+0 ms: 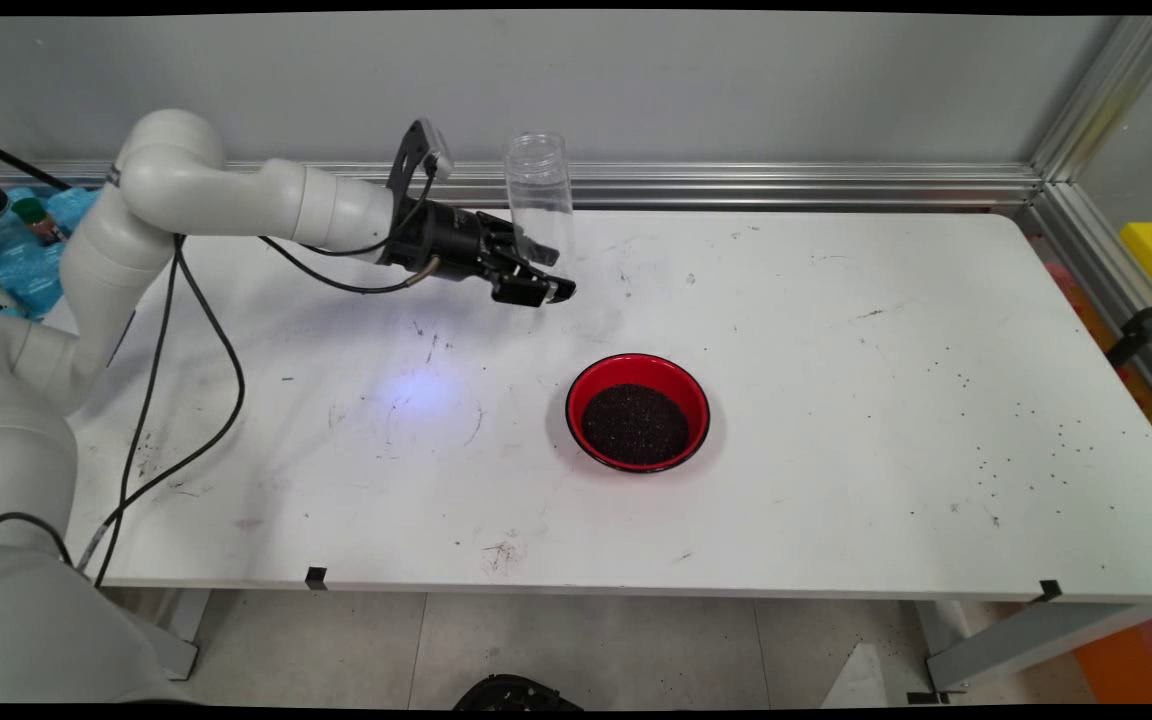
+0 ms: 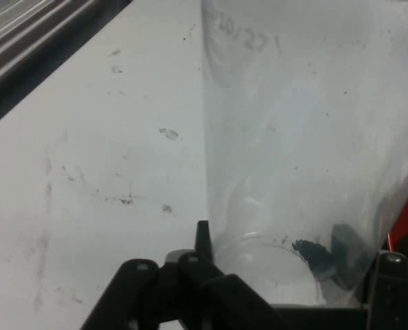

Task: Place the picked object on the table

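Clear plastic jar [image 1: 539, 195] one, in end effector [image 1: 542, 282]; one red bowl [image 1: 638, 411]

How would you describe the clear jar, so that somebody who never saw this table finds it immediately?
Start at the white table and look toward its far edge, near the wall. There, left of centre, the end effector holds a tall jar standing upright, its open mouth on top. It is see-through and nearly empty, unlike the low red bowl of dark grains nearer the front.
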### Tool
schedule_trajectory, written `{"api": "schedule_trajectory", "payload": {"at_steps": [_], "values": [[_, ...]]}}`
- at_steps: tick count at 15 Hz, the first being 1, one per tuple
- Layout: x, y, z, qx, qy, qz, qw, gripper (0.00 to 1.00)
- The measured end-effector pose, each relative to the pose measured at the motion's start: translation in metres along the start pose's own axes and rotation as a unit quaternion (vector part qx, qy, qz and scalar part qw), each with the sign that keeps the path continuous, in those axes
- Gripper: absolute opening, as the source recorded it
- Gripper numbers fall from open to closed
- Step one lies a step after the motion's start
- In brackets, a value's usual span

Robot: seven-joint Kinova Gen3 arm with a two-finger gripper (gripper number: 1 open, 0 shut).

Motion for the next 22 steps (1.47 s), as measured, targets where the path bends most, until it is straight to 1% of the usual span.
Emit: {"api": "schedule_trajectory", "payload": {"at_steps": [2,5,9,12,14,16,22], "values": [[0.001,-0.003,0.005,-0.003,0.002,-0.002,1.0,0.0],[0.006,-0.006,0.013,-0.006,-0.006,0.015,0.9999,0.0],[0.011,-0.01,0.024,-0.006,-0.035,0.049,0.9982,0.0],[0.013,-0.011,0.031,-0.008,-0.059,0.078,0.9951,0.0],[0.013,-0.012,0.037,-0.009,-0.071,0.094,0.993,0.0],[0.014,-0.012,0.044,-0.009,-0.075,0.102,0.9919,0.0],[0.005,-0.015,0.065,-0.015,-0.072,0.088,0.9934,0.0]]}}
